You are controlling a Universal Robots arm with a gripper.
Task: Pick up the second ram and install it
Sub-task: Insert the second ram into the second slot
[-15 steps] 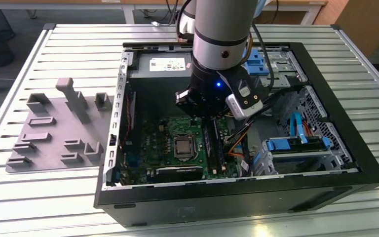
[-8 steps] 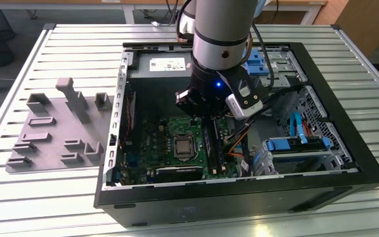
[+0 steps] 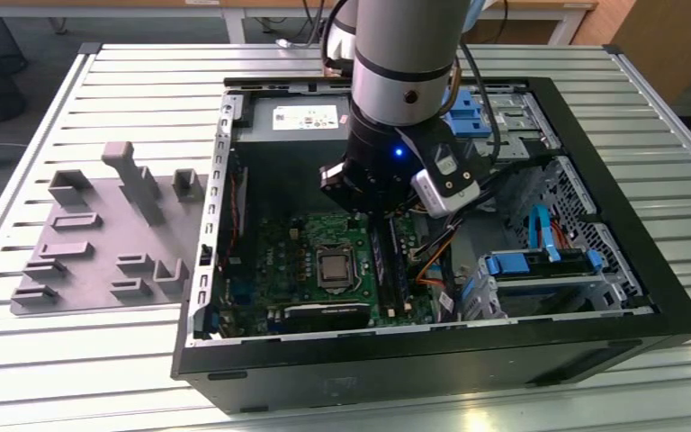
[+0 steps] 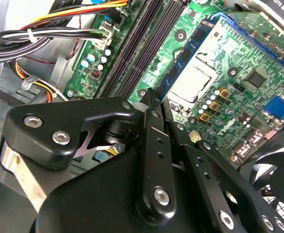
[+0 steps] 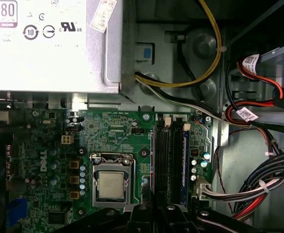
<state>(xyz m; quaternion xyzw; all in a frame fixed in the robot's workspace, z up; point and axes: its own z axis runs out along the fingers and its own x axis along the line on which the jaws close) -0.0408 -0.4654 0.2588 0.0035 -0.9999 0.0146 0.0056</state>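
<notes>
The second ram (image 4: 184,54) is a blue-green stick with dark chips. It stands on edge in the motherboard slot nearest the processor socket (image 4: 194,83), and in the first wrist view the second ram (image 5: 153,155) shows as a thin blue line beside the socket. My gripper (image 4: 156,97) is down inside the computer case, its black fingers (image 4: 150,104) drawn together over the stick, whose near half stays in view from outside. In the exterior view the gripper (image 3: 376,219) hangs over the memory slots (image 3: 384,261).
Dark empty slots (image 4: 132,53) run alongside the stick, and a blue strip (image 5: 184,165) lines the outermost one. Cable bundles (image 5: 258,194) crowd one side, the power supply (image 5: 49,43) sits beyond the board, and a fan (image 4: 277,179) is close by. A grey fixture plate (image 3: 94,243) lies outside the case.
</notes>
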